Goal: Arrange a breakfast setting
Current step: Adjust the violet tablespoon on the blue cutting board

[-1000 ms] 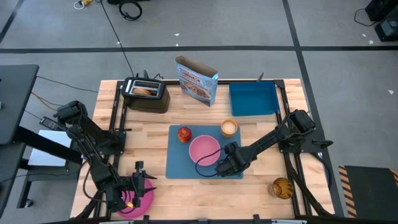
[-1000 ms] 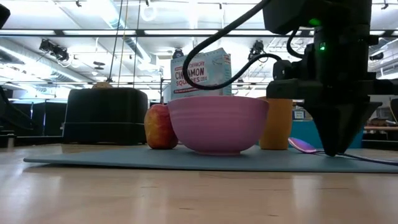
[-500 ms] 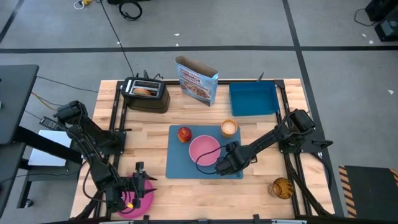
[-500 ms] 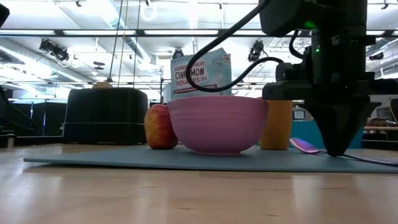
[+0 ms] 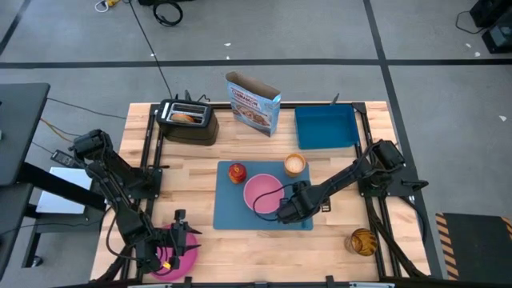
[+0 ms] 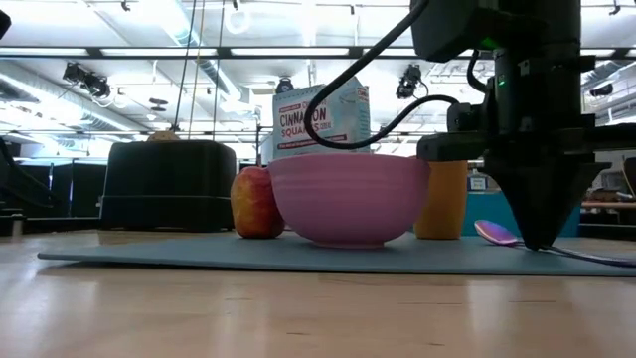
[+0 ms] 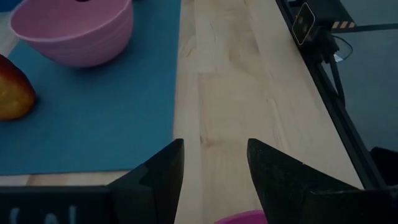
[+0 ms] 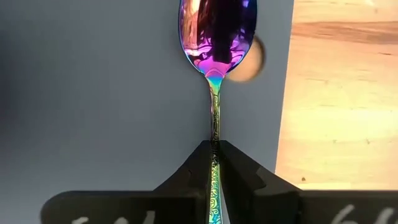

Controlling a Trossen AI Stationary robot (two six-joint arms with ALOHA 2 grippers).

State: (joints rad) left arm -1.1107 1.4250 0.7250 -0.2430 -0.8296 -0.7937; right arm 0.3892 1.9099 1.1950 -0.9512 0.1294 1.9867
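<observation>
We found the right gripper [image 8: 214,163] pinching the thin handle of the iridescent blue-purple metal spoon [image 8: 217,37] low over the blue rectangular placemat [image 5: 236,210], beside the small pink bowl [image 5: 263,193], presumably to lay it flat alongside.

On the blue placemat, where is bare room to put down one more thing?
The placemat is bare on its left half, below the apple and left of the bowl. The right side is crowded: cup, right gripper shut on the spoon.
</observation>
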